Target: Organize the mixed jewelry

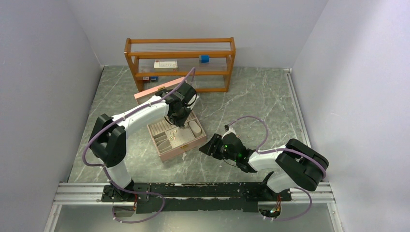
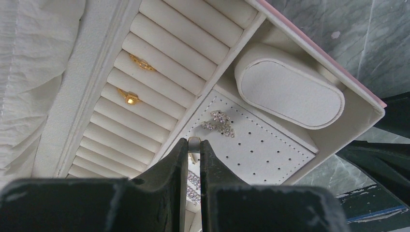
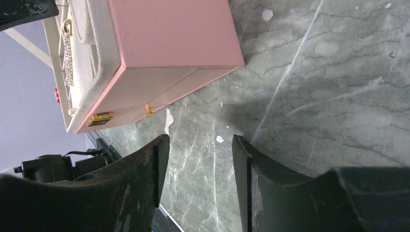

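Observation:
The pink jewelry box (image 1: 180, 151) lies open with its lid (image 1: 153, 91) tipped back. My left gripper (image 1: 177, 121) hovers over it. In the left wrist view my left gripper (image 2: 193, 143) is shut on a small pale piece of jewelry (image 2: 194, 142), above the perforated earring pad (image 2: 261, 145). A crystal earring (image 2: 220, 123) sits on that pad. Two gold rings (image 2: 141, 62) (image 2: 129, 98) sit in the ring rolls. More crystal pieces (image 2: 193, 181) show between the fingers. My right gripper (image 1: 210, 145) is open and empty over the table, right of the box (image 3: 159, 53).
A white oval cushion (image 2: 290, 87) sits in the box's right-hand compartment. A wooden shelf (image 1: 181, 72) stands at the back, holding a white box (image 1: 165, 64) and a blue block (image 1: 204, 58). Grey walls close in the marble table (image 1: 261, 101) on three sides.

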Available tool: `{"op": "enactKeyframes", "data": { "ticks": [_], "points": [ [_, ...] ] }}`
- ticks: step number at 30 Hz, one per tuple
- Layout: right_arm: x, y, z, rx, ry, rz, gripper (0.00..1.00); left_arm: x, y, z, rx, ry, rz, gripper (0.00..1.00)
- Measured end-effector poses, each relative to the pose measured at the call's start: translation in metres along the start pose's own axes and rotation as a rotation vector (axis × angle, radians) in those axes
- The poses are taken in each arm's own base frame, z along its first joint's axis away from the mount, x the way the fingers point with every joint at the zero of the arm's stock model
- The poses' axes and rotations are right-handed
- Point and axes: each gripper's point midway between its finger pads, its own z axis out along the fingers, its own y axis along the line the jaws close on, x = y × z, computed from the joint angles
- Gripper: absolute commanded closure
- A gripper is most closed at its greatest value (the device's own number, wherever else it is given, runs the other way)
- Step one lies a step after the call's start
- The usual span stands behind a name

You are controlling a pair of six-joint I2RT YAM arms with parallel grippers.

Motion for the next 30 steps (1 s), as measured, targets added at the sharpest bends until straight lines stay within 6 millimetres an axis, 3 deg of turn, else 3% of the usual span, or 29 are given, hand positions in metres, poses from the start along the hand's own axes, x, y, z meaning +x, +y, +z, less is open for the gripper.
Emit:
{"op": "enactKeyframes", "data": {
  "ticks": [30],
  "points": [
    [0.0000,0.0002,0.0004,-0.001,-0.001,0.004,0.45,0.0039,-0.0019,0.0013,0.012,0.002,-0.003,0.88]
  ]
}}
